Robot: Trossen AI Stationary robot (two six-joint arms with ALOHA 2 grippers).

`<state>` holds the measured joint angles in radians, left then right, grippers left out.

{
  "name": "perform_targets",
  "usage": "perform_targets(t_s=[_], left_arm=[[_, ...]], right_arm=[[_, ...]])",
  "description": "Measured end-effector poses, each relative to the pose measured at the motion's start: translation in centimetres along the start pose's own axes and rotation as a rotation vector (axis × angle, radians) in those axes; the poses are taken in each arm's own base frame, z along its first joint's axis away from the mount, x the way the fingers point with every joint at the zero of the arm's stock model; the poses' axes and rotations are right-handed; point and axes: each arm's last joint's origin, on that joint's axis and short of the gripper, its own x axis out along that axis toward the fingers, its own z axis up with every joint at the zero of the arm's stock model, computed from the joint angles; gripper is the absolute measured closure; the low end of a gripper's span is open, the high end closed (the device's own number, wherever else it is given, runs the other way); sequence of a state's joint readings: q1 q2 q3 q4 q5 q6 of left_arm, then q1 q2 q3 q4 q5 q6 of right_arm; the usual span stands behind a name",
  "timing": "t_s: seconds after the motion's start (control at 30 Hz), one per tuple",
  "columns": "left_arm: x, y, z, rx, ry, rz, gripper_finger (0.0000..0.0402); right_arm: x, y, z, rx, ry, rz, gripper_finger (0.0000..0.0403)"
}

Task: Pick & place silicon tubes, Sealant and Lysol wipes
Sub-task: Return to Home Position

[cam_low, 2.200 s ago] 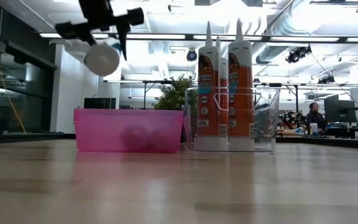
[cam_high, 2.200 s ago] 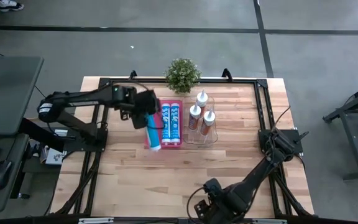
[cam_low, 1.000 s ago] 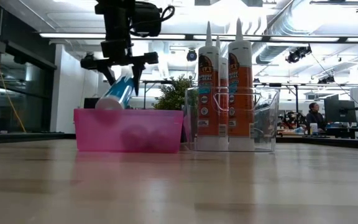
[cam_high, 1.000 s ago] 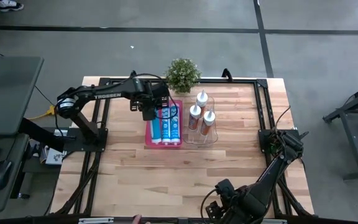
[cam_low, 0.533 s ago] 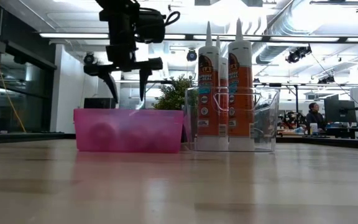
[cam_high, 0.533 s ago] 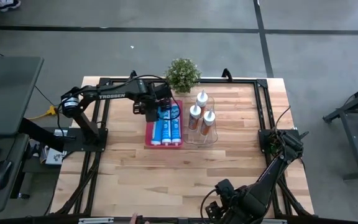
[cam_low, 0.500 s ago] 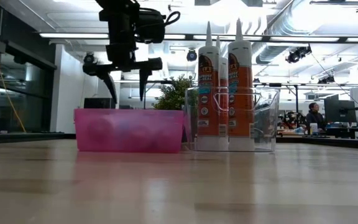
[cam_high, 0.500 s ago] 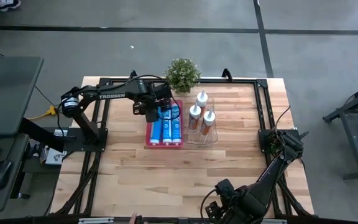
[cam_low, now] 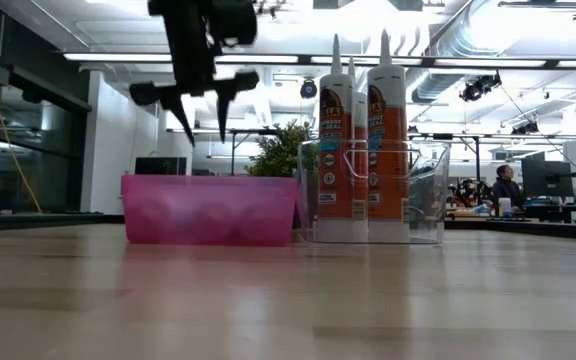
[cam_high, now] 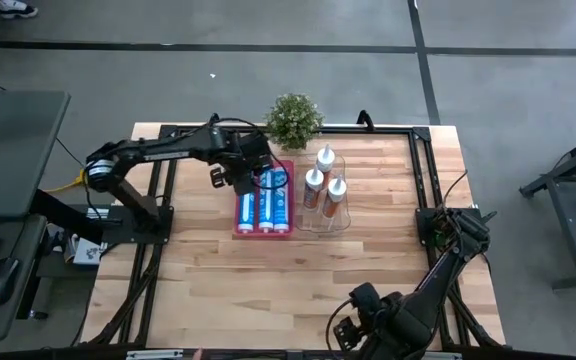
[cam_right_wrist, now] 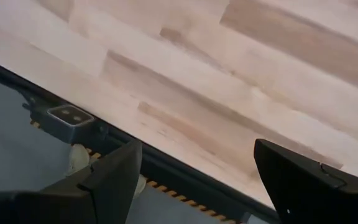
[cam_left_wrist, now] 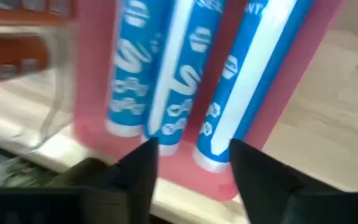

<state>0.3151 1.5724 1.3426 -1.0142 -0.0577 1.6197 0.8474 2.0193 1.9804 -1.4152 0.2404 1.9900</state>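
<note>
3 blue tubes (cam_high: pixel 264 198) flat in pink bin (cam_high: pixel 264 234), long axes along bin length. L pincer (cam_low: pixel 205 132) above bin's end nr plant (cam_high: pixel 294 120), wide, empty; needs only straight lift to clear rim. R pincer (cam_right_wrist: pixel 197 146) wide, empty, at near counter (cam_high: pixel 368 260) edge.

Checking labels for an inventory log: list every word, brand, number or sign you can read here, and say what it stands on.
No text here can be read for certain.
Orange sealant tubes standing in the transparent bin: printed labels, too small and blurred to read.
Blue sealant tubes lying in the pink bin: white print, too blurred to read.
</note>
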Motion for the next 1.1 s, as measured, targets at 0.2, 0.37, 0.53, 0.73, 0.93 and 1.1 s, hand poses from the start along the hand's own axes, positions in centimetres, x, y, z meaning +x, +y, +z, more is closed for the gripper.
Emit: perform_targets(t_s=[0.2, 0.37, 0.53, 0.73, 0.93, 1.1], left_arm=[[-4.3, -1.6, 0.6, -0.122, -0.102, 0.096, 0.0356], [-7.2, -3.0, 1.1, -0.371, -0.368, 0.113, 0.0386], [-8.9, -3.8, 2.6, -0.47, -0.515, 0.096, 0.0398], [-10.6, -4.7, 4.2, -0.518, -0.597, 0.111, 0.0401], [-9.4, -7.1, 4.6, -0.634, -0.658, 0.142, 0.0401], [-7.5, -9.7, 4.5, -0.767, -0.772, 0.241, 0.0401]], right_arm=[[-3.3, -1.8, 2.1, -0.05, -0.112, 0.033, 0.0097], [-6.8, -3.7, 5.0, -0.122, -0.251, 0.121, 0.0097], [-8.6, -6.7, 8.2, -0.152, -0.385, 0.166, 0.0098], [-8.1, -11.3, 11.4, -0.141, -0.493, 0.262, 0.0099], [-7.4, -15.3, 13.4, -0.114, -0.687, 0.461, 0.01], [-6.6, -18.6, 14.4, -0.077, -0.833, 0.563, 0.01]])
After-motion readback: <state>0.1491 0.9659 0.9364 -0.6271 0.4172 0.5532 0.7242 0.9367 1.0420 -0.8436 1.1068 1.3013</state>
